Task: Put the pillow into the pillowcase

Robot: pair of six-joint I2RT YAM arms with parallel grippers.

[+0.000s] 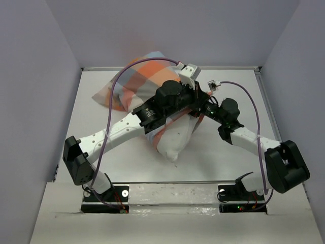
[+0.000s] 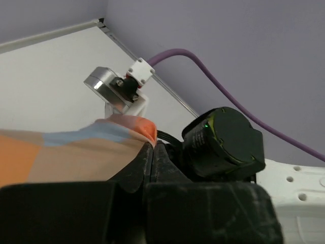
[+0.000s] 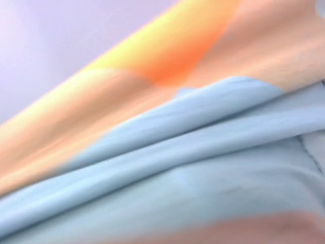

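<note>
- Count from the top view: one pillow [image 1: 175, 140], one pillowcase [image 1: 134, 84], two arms, and two purple cables [image 1: 109, 109], one along each arm.
- The pillowcase is held up in the air, spread out toward about 11 o'clock from the centre of the table [image 1: 228, 152]. Its near edge runs in under the two wrists.
- The pillow sits at the table centre. Its far end is inside the checked fabric, and its white near end sticks out toward 6 o'clock.
- Left gripper [image 2: 154, 147]: in my left wrist view the two fingers are pressed together, with an orange corner of the pillowcase pinched at their tips.
- Right gripper [image 1: 203, 108]: it meets the left one at the case mouth, its fingers just toward 9 o'clock of the left one's. The right wrist view is filled with blurred orange and blue cloth, so I cannot tell how its fingers stand.
- One wrist camera [image 2: 112, 87] of the right arm shows just past the left fingertips.
</note>
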